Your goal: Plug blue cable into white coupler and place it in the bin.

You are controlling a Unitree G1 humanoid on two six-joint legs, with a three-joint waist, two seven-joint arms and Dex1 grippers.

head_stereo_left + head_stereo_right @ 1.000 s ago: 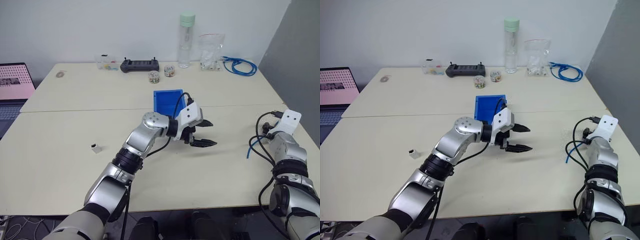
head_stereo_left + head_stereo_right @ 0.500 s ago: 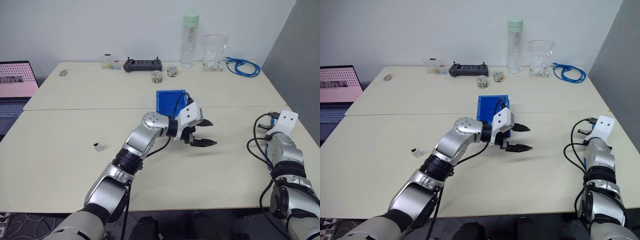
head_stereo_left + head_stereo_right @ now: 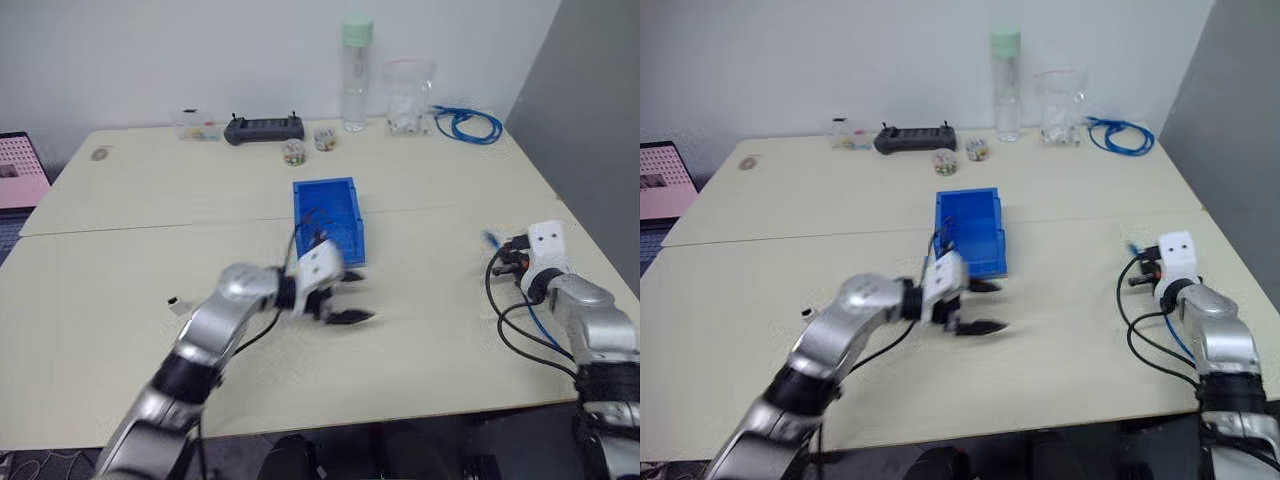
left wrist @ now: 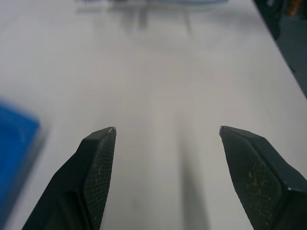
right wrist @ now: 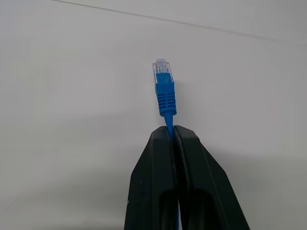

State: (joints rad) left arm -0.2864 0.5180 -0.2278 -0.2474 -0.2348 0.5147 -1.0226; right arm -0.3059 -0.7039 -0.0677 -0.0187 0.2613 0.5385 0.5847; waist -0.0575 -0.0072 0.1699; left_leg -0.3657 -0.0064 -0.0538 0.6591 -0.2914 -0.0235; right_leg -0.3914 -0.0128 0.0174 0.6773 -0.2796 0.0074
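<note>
The right gripper (image 5: 171, 132) is clamping the blue cable (image 5: 164, 91) behind its plug, leaving it free for mating; the left gripper (image 4: 167, 130) is hanging with its jaws apart.

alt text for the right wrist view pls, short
The right pincer is shut on the blue cable, gripping it just behind the plug, which sticks out past the fingertips with its clear tip pointing away. Behind it is the pale table, with a thin seam line crossing in the distance.

Most of the blue cable (image 5: 164, 93) is hidden between the right gripper (image 5: 172, 132) fingers; the white coupler (image 3: 174, 303), on the left of the table, is out of the right wrist view.
</note>
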